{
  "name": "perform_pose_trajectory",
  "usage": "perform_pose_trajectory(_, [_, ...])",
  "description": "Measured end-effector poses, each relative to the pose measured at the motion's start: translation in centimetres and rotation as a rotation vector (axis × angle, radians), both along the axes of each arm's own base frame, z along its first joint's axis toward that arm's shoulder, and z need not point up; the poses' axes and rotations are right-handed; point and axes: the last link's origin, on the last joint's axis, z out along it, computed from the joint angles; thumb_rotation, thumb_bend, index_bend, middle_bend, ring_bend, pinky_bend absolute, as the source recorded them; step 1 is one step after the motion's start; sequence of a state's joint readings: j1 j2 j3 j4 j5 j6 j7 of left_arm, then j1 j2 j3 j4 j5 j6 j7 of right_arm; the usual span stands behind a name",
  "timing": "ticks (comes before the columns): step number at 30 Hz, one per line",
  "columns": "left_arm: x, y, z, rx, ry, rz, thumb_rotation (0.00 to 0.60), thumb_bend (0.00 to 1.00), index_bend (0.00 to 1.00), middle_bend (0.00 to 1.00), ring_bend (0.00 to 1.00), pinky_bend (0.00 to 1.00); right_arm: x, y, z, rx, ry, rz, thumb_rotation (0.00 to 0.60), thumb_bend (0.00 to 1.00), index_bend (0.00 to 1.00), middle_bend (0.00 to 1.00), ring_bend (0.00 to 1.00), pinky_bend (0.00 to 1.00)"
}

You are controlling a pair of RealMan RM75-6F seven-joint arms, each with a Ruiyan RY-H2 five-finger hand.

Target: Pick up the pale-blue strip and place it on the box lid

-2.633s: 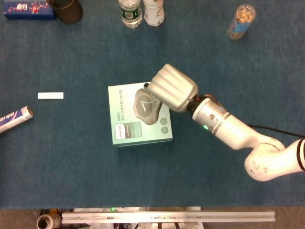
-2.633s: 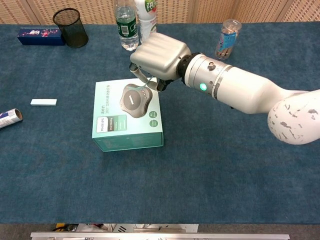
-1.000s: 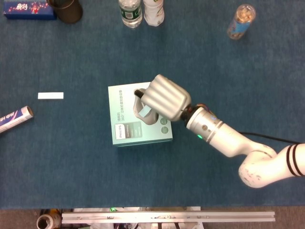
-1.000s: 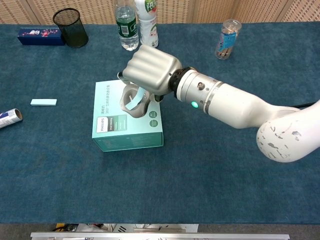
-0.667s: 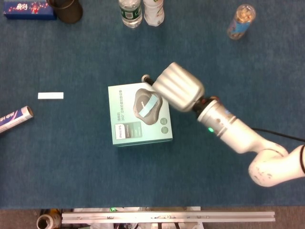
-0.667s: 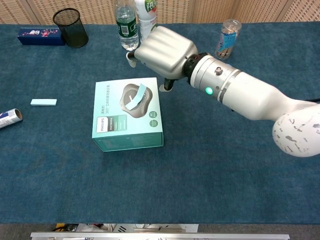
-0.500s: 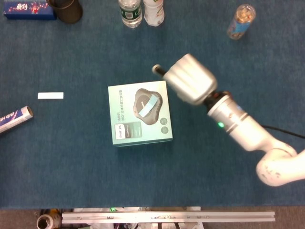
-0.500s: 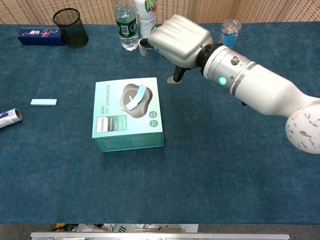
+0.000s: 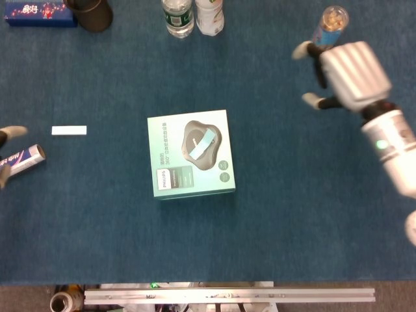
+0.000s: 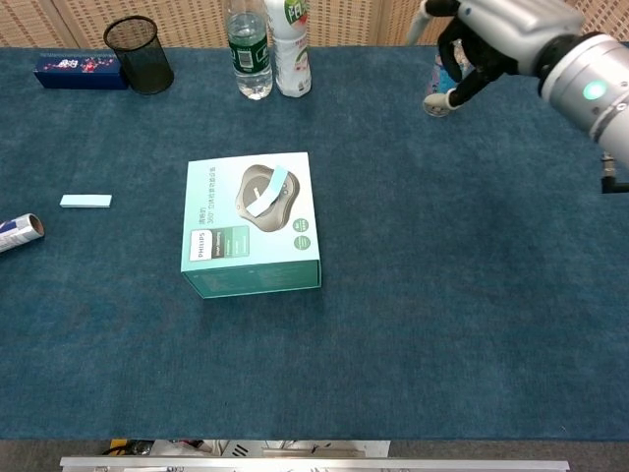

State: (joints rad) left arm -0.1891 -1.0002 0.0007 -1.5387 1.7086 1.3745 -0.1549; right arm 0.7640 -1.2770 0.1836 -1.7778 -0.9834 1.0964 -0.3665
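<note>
Near edge, head view: metal rail (image 9: 227, 296) w/ a tape roll (image 9: 63, 302) at its left end. Mid-table: box lid (image 9: 170, 175), mint green, flat on blue cloth (image 9: 292, 214). Pale-blue strip (image 9: 204, 143) lies diagonally on the lid, over the printed grey device pic; nothing touching it. Left side: white bar (image 9: 69, 130) flat on cloth, foil tube (image 9: 21, 162) just beyond it at the table edge. Left hand (image 9: 6, 156): only fingertips in frame at far left, next to the tube; spread or grip, can't tell. Right hand (image 9: 338, 68): up at far right, well apart from box, fingers apart, holding nothing. Snack canister (image 9: 329, 28) just behind it. Far edge: two bottles (image 10: 268, 44), mesh pen cup (image 10: 138, 54), dark blue carton (image 10: 81, 72).
</note>
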Motion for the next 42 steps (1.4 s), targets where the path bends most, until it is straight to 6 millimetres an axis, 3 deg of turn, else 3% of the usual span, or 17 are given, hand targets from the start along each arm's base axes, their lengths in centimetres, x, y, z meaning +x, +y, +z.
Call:
perform_pose_trajectory(6, [1.8,1.5,-1.5,-0.111,0.017,-0.105,0.6,0.51,0.26,1.0,0.93,0.9,-2.8,0.5,2.1,0.0,-0.044,-0.091,0.6,0.28,0.36,0.69,0.73,1.0])
perform_pose_trajectory(14, [4.9,3.5,-4.2,-0.255,0.07,-0.228,0.6,0.55,0.21,0.99,0.95,0.93,-3.7,-0.3,3.2,-0.028,-0.057,-0.135,0.6,0.28,0.36,0.68,0.73,1.0])
perform_pose_trajectory(21, [7.3,4.6,-6.2,-0.313,0.115,-0.289,0.6,0.65,0.1,0.77,0.85,0.93,-4.3,-0.6,3.5,-0.038,-0.056,-0.158,0.6,0.29,0.36,0.67,0.73,1.0])
perform_pose_trajectory(31, [11.1,5.8,-8.9,-0.396,0.174,-0.388,0.6,0.69,0.1,0.88,0.93,0.97,-4.9,-0.7,3.3,-0.036,-0.051,-0.175,0.6,0.29,0.36,0.67,0.74,1.0])
perform_pose_trajectory(42, [14.3,6.6,-11.7,-0.468,0.225,-0.395,0.6,0.7,0.11,0.89,0.93,0.98,-5.6,-0.8,3.5,-0.053,-0.043,-0.188,0.6,0.29,0.36,0.67,0.74,1.0])
